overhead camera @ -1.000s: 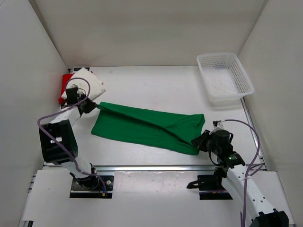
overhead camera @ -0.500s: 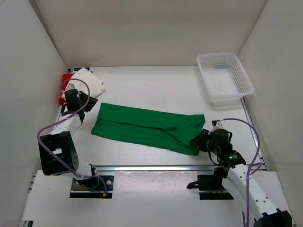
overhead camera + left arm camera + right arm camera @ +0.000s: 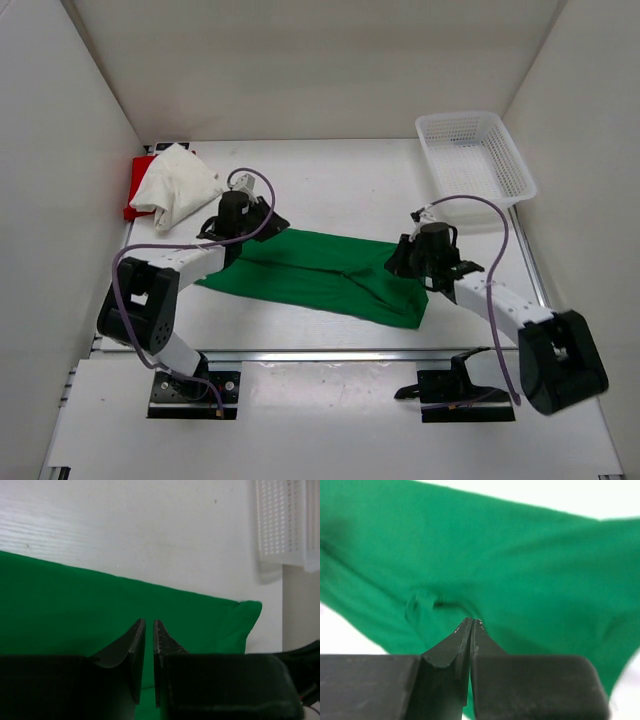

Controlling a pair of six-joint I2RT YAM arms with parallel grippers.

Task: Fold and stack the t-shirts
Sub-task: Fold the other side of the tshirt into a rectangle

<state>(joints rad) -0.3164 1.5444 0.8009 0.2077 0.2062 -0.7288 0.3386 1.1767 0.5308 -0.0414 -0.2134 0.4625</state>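
Under both grippers, green t-shirt (image 3: 325,272) lying flat, folded into long band. Left gripper (image 3: 148,626) hovering over its left end, jaws nearly touching, gripping nothing. Right gripper (image 3: 470,624) pressed closed over right end, empty. Cloth looking light, limp, likely sagging; best pinching corners. White t-shirt (image 3: 180,183) sitting beyond left gripper, on red t-shirt (image 3: 136,186).

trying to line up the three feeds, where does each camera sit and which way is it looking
Top view: above and behind the arms, looking down at the table; both arms show, plus the green shirt, white shirt, red shirt and basket.
Left wrist view: on the left hand, looking across the green shirt toward the basket; nearly shut fingers show.
Right wrist view: on the right hand, looking down at the green shirt; shut fingers show.
Shared: all three show the green shirt.
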